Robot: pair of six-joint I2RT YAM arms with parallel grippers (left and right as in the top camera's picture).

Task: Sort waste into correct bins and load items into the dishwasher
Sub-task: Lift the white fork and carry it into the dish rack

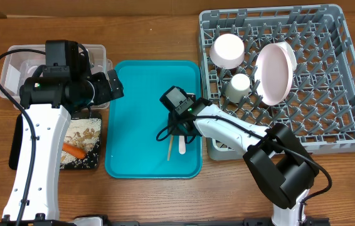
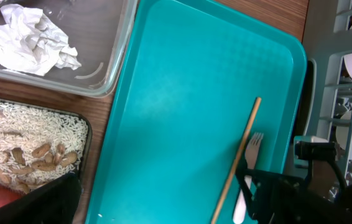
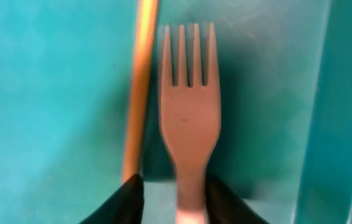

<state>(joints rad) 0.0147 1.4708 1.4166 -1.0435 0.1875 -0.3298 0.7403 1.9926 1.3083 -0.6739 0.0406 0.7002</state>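
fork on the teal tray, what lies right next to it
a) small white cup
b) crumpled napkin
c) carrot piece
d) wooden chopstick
d: the thin wooden chopstick lies alongside the fork on the teal tray.

— What does everything stand on?
— A brown wooden table (image 1: 152, 31). Its grain runs left to right across the overhead frame.
— Where does bare wood show?
— Along the top edge, down the far left, and across the lower left and lower right corners. In the left wrist view a strip also shows at the upper right.
— And the light?
— Even and soft, from above. The wood looks warm with a dull sheen, and the shadows on it are faint.
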